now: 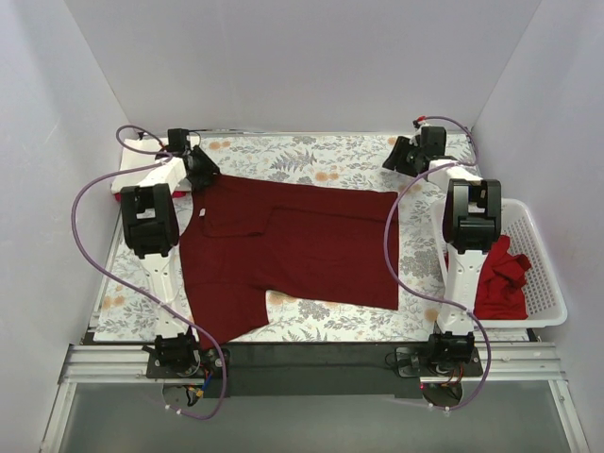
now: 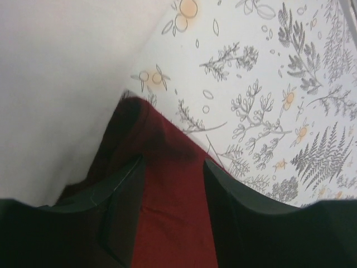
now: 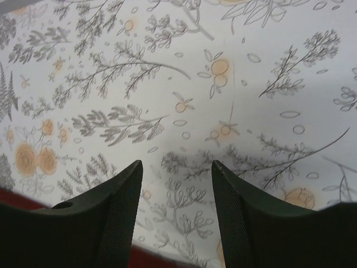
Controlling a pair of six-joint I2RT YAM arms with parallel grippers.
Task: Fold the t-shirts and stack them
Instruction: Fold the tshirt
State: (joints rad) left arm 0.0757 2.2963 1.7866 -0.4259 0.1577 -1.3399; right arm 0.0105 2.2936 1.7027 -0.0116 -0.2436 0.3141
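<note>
Nearest me, one short sleeve of the maroon t-shirt pokes toward the lower left of the overhead frame. The rest of the shirt lies spread flat across the middle of the floral tablecloth, neck to the left and hem to the right. It looks like thin, limp cotton: light, with no stiffness, likely to sag and drag if lifted from one point. I would take it by two corners or shoulder seams at once, pinching only a top layer at the edge.

At the right edge sits a white lattice basket holding a crumpled brighter red t-shirt, partly hidden behind the right arm. How many garments lie in there I cannot tell.

Farther back, the left gripper is at the shirt's far left corner. Its wrist view shows the fingers apart with maroon cloth lying between them, not pinched. The right gripper hangs at the upper right with its fingers apart over bare floral print, clear of the shirt.

A darker rectangle near the neck may be a folded-over layer, though I cannot be sure. The pale mass filling the upper left of the left wrist view is too blank to identify.
</note>
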